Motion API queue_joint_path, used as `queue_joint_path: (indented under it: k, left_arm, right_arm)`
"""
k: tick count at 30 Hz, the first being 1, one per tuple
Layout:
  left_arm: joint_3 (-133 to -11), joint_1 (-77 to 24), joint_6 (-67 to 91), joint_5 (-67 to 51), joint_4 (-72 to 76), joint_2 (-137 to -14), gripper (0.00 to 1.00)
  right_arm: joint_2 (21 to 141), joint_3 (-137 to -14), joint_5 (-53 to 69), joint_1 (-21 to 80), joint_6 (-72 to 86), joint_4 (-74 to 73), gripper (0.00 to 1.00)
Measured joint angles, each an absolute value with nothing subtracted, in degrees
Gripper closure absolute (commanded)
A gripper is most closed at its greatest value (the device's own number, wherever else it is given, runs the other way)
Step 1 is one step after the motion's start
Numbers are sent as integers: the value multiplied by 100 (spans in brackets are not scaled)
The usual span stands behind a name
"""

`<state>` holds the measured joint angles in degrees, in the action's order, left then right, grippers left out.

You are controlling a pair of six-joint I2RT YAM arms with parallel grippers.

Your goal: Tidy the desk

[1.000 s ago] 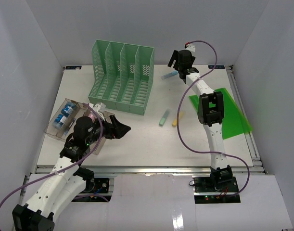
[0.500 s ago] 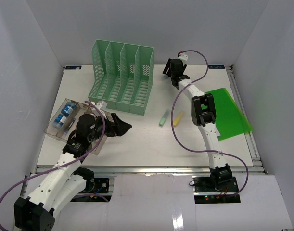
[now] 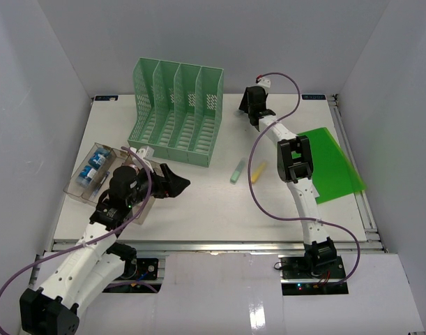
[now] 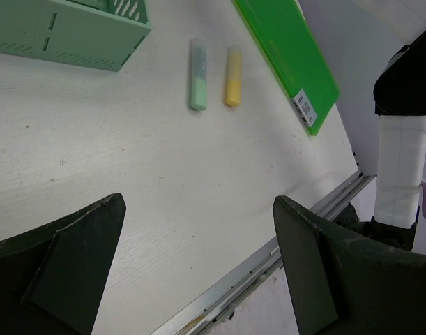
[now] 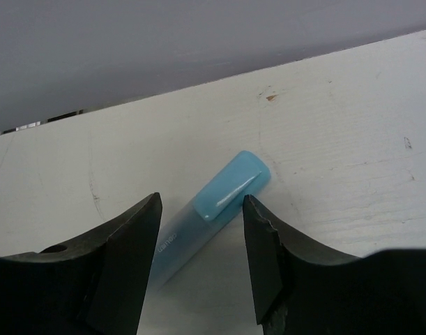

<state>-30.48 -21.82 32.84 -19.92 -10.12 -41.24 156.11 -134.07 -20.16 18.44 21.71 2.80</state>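
Observation:
On the white desk (image 3: 199,202), my right gripper (image 3: 254,105) is down at the far edge, its open jaws on either side of a blue highlighter (image 5: 211,213) lying flat. The right finger stands a sliver off the cap, and the left finger is at the barrel. The top view hides this highlighter under the gripper. My left gripper (image 3: 176,185) hovers wide open and empty near the front left, over bare desk (image 4: 164,181). A green highlighter (image 3: 238,170) and a yellow highlighter (image 3: 257,172) lie side by side mid-desk.
A mint-green file rack (image 3: 176,112) stands at the back left. A clear plastic tray (image 3: 94,174) with small items sits at the left edge beside my left arm. A green folder (image 3: 331,164) lies flat at the right edge. The metal rail (image 4: 268,258) runs along the front.
My right gripper swung left and dropped over the blue highlighter, and its jaws have narrowed around it. The left arm has barely shifted and stays wide open.

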Motion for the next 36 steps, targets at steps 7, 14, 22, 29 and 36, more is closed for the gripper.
queue_joint_path:
  k: [7, 14, 22, 29, 36]
  left_arm:
    - [-3048, -2182, 3268, -1935, -1064, -3915, 2]
    - [-3048, -2182, 3240, -1885, -1169, -3755, 2]
    - [-3048, -2182, 3246, -1887, -1283, -3490, 2]
    - [-3034, -2182, 3348, -1941, -1297, -3213, 2]
    - [-2766, -2182, 3512, -2065, -1287, -2979, 2]
  right_arm:
    - [15608, -13329, -1783, 1837, 2112, 144, 50]
    - [15507, -13217, -1545, 1801, 2039, 1, 52]
    - [14844, -12261, -1051, 1698, 1798, -149, 52]
    - [13815, -10714, -480, 1574, 1168, -209, 53]
    - [13531, -10382, 49, 1510, 439, -510, 71]
